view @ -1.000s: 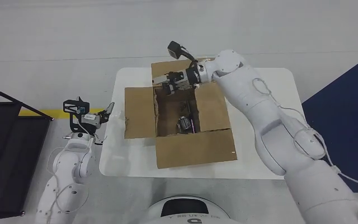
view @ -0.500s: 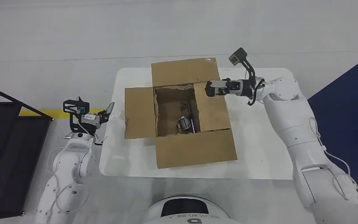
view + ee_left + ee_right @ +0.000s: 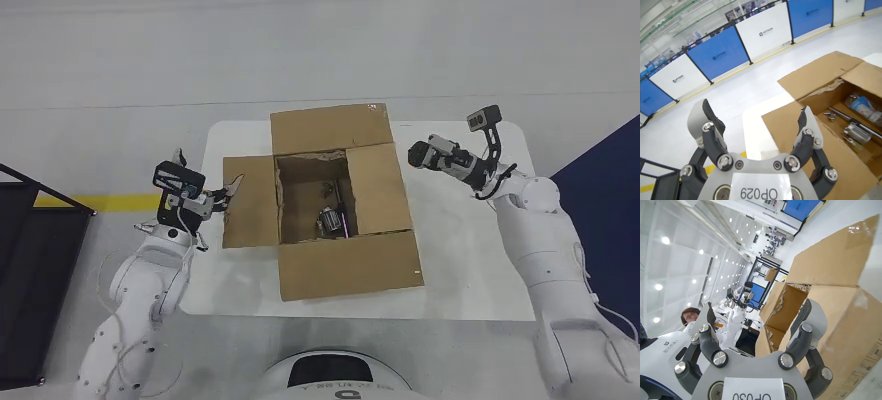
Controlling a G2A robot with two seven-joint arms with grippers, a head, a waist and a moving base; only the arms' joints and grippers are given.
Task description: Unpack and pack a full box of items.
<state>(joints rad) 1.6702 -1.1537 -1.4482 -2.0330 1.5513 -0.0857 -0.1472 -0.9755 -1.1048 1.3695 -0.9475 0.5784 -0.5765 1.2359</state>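
Observation:
The open cardboard box (image 3: 345, 262) stands in the middle of the white table (image 3: 470, 260), all its flaps folded outward. Inside lie a metal cylinder part (image 3: 328, 220), also seen as the cylinder part (image 3: 857, 133), a thin metal rod (image 3: 840, 113) and a clear plastic bottle (image 3: 864, 108). My left gripper (image 3: 225, 192) hovers just off the box's left flap; in its wrist view the left gripper (image 3: 755, 113) is open and holds nothing. My right gripper (image 3: 420, 155) hangs beside the right flap, and the right gripper (image 3: 758, 309) is open and holds nothing, facing the box (image 3: 829, 262) from outside.
Torn brown paper (image 3: 827, 89) lines the box's far inner edge. A black rack (image 3: 20, 260) stands on the floor left of the table. Bare table surface lies to the right of the box and along its front edge.
The right arm has pulled back from above the box's far side to the right of the box. The left arm has swung in from the table's left edge toward the left flap.

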